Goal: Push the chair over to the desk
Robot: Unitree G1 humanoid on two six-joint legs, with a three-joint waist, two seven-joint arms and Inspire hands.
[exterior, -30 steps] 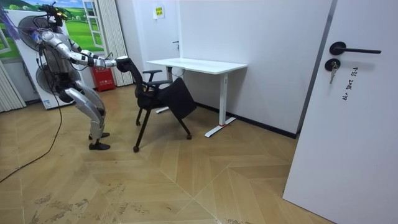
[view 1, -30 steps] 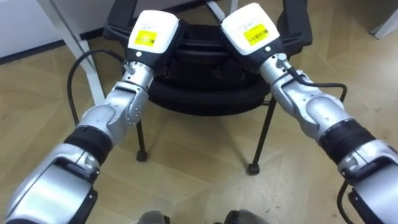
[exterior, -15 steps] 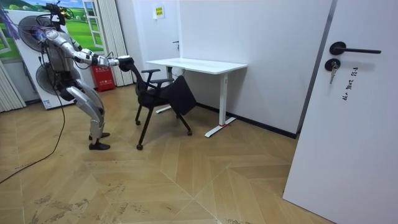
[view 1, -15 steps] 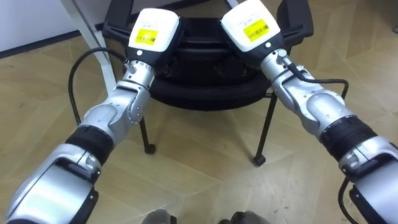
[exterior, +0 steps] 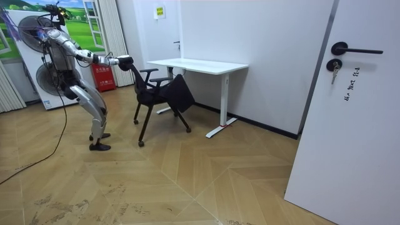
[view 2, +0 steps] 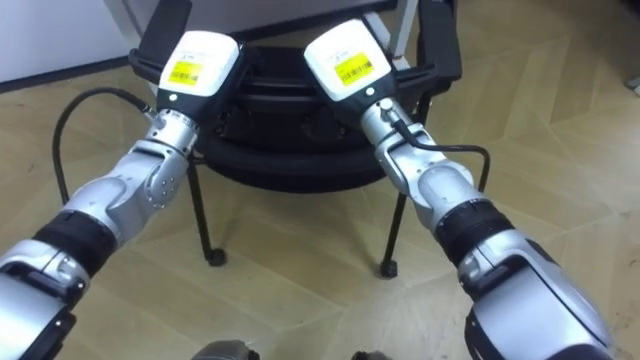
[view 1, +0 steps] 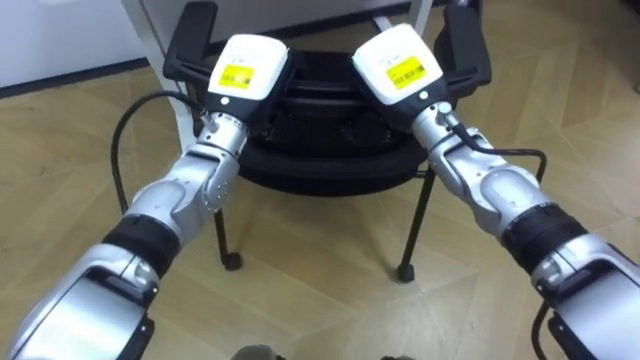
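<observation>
A black office chair (view 1: 330,160) with armrests and castors stands right before me, its back towards me. My left hand (view 1: 248,62) and my right hand (view 1: 400,60) lie side by side against the top of the backrest, with the white backs of both hands turned up. In the room view I lean forward with both arms stretched out to the chair (exterior: 164,94), which is tipped a little and stands in front of a white table (exterior: 200,65).
The white table stands against the wall just beyond the chair, and one of its legs (view 1: 150,25) rises by the chair's left armrest. A fan and a red object stand behind me. A white door (exterior: 350,106) is at the room view's right. Wooden floor lies all around.
The chair has rolled a little away from me toward the white table. My arms have stretched further out and my body has straightened; my feet stay in place.
</observation>
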